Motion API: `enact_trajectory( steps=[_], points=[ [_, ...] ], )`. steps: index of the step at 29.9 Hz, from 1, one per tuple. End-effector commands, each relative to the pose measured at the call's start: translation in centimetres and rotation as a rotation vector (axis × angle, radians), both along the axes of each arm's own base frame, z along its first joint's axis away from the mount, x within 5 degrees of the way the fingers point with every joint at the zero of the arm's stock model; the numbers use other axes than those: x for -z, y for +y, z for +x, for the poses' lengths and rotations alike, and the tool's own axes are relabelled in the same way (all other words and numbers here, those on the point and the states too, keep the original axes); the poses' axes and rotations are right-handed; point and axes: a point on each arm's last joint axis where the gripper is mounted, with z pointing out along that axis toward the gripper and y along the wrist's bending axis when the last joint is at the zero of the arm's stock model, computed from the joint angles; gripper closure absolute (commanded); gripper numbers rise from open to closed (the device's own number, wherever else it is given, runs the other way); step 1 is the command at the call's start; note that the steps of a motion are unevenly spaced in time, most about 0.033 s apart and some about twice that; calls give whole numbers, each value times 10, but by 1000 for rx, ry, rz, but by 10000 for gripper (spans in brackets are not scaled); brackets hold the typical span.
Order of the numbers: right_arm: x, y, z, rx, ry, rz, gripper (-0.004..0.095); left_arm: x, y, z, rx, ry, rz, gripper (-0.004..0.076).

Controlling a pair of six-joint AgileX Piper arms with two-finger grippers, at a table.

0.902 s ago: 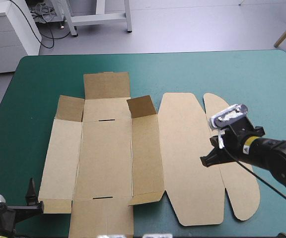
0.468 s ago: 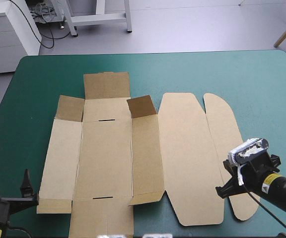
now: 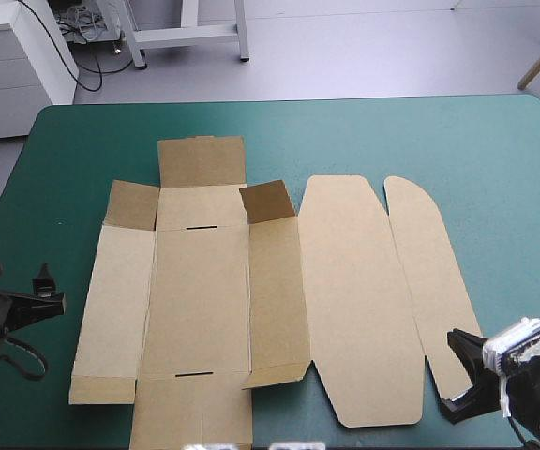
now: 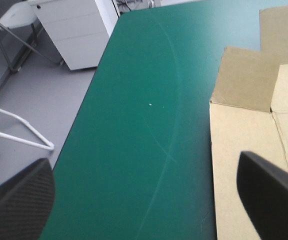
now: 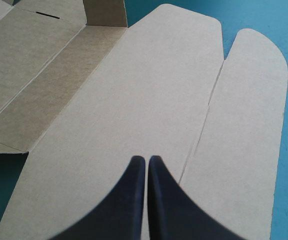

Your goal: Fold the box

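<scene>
Teal-green cover (image 3: 392, 141) fills most of your high view, and the box (image 3: 204, 291) lies flat across the middle of the frame, with only two small flaps at its far end standing up a little. Your left gripper (image 4: 143, 162) sits at the lower left, just off the box's left edge, fingers spread wide and gripping nothing. Your right gripper (image 5: 146, 160) is at the lower right, by the rounded flap's near end, with its fingers pressed together in a point and nothing between them.

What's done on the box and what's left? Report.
Barely started: the box lies flat, only two far corner flaps tilt up. Nothing in hand: left gripper open beside its left edge, right gripper shut at its near right corner. All walls left to raise and tuck.
</scene>
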Motion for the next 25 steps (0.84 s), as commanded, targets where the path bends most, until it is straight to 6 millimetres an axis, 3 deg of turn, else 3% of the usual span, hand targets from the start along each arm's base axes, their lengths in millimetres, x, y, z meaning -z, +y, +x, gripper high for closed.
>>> enact_trajectory(
  steps=[1, 5, 10, 17, 25],
  points=[
    [-6, -5, -8, 7, -115, 60, 908, -12, 1, 21, 8, -5, -2, 0],
    [-7, -12, -22, 7, -195, 102, 908, 2, 4, 43, -9, 116, -35, 0],
    [-8, -17, -31, 7, -243, 127, 908, 9, 4, 50, -14, 162, -60, 0],
    [-8, -17, -32, 7, -246, 129, 908, 22, 5, 56, -33, 297, -87, 0],
    [-8, -17, -32, 4, -252, 118, 908, 49, 12, 86, 6, 583, -148, 0]
  ],
)
